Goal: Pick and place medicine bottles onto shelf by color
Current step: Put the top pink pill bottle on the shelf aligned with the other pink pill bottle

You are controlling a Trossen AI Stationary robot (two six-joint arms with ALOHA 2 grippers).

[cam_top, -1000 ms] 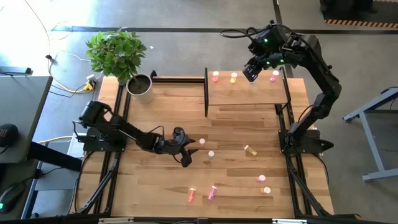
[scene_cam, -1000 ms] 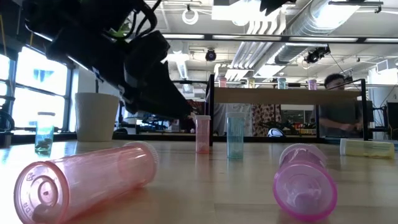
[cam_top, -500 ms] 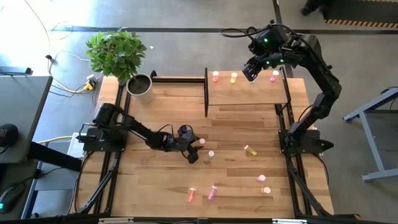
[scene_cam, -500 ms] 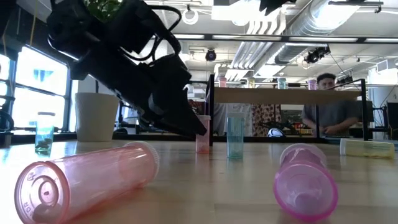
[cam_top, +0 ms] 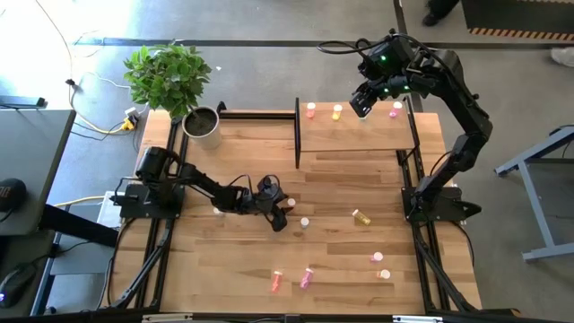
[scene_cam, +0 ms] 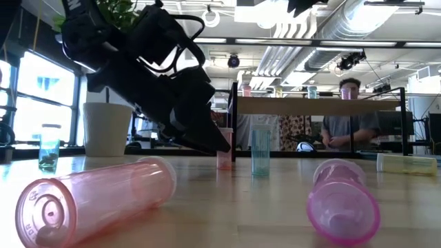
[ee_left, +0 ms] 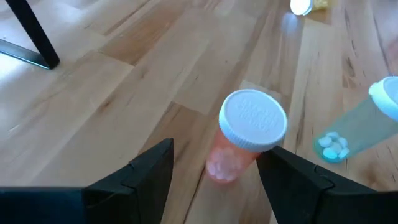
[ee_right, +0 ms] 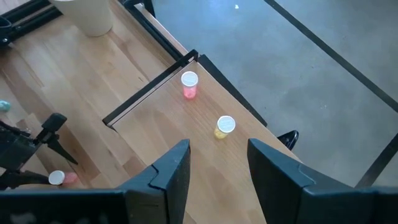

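you're lining your left gripper (ee_left: 211, 171), fingers spread wide, around the upright pink bottle (ee_left: 245, 137) mid-table, so next you're needing to close on it, while your right gripper (cam_top: 361, 100), open and empty, is hovering over the shelf (cam_top: 354, 135).

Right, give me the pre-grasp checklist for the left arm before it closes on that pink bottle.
1. Left gripper open: ok, fingers spread.
2. Pink bottle between the fingers: ok, standing upright with its white cap on, close to the right-hand finger.
3. Neighbour clear: not ok, the pale green bottle stands close to one finger.
4. Right gripper out of the way: ok, it hovers open over the shelf, holding nothing.
5. Shelf spot for pink: ok, a pink, a yellow, a pale green and a purple bottle stand there with bare board around them.
6. Fingers low enough on the bottle: cannot tell.
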